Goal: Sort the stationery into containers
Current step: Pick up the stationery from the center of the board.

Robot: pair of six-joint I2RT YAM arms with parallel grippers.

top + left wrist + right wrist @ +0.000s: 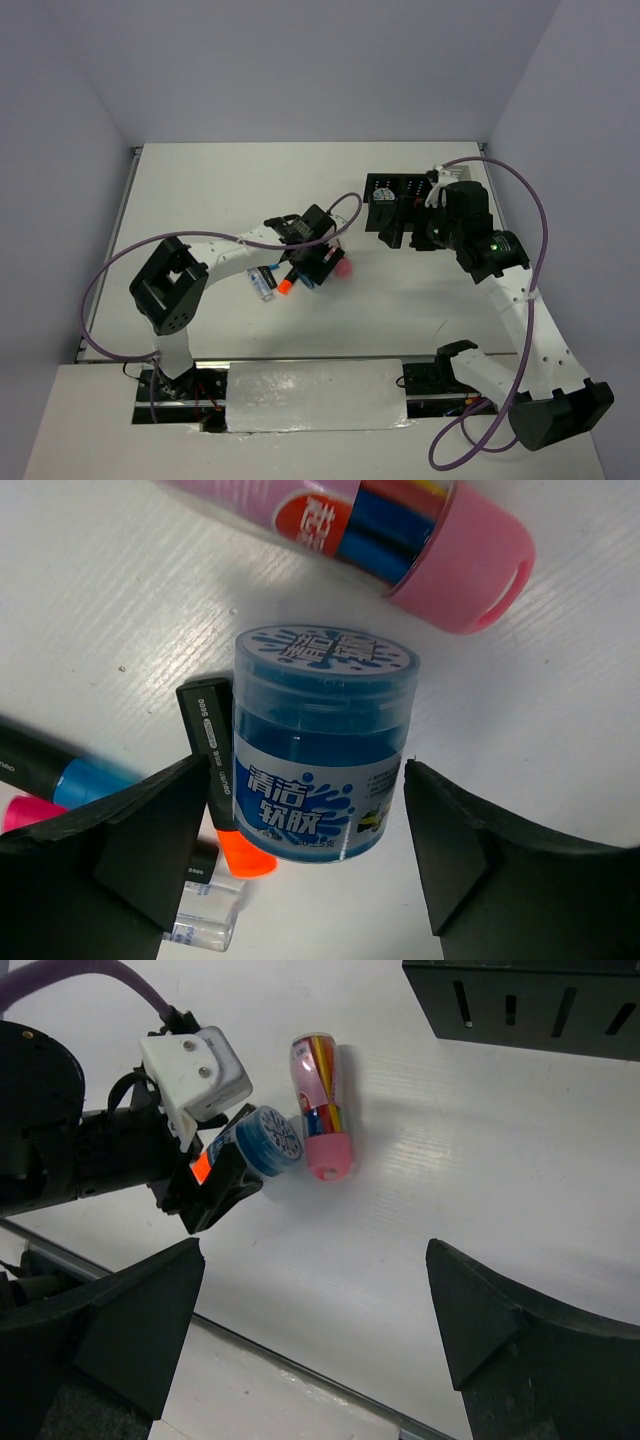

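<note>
Seen from above, the left gripper (318,268) is lowered onto a cluster of stationery on the table (200,190). A pink tube (343,268) lies just beside the gripper on its right, and an orange-capped marker (284,287) just beside it on its left. The right gripper (398,236) is held close to the black organiser (400,195). How far either claw is spread cannot be told from this view.

In the left wrist view, the left claw is seen spread wide, with a blue tub (325,750) with a blue-white patterned lid between its fingers (150,850). The gap is nearly filled by the tub, and no firm grip on it can be made out. The orange-capped marker (215,770) lies between the tub and the left-hand finger. Beside that finger, a marker with a blue band (70,780) and a pink cap (25,810) are partly hidden. The pink tube (400,530) lies ahead of the fingertips, beyond the tub, with coloured pens seen through its clear body.

In the right wrist view, the right gripper (315,1260) is seen fully spread, and only bare table is framed between its fingers (140,1320). The blue tub (265,1145), bracketed by the left gripper (215,1185), lies ahead and to the left. The pink tube (320,1110) lies just beside the tub, straight ahead. The black organiser (530,1000) stands ahead and to the right, well apart from the tube.
</note>
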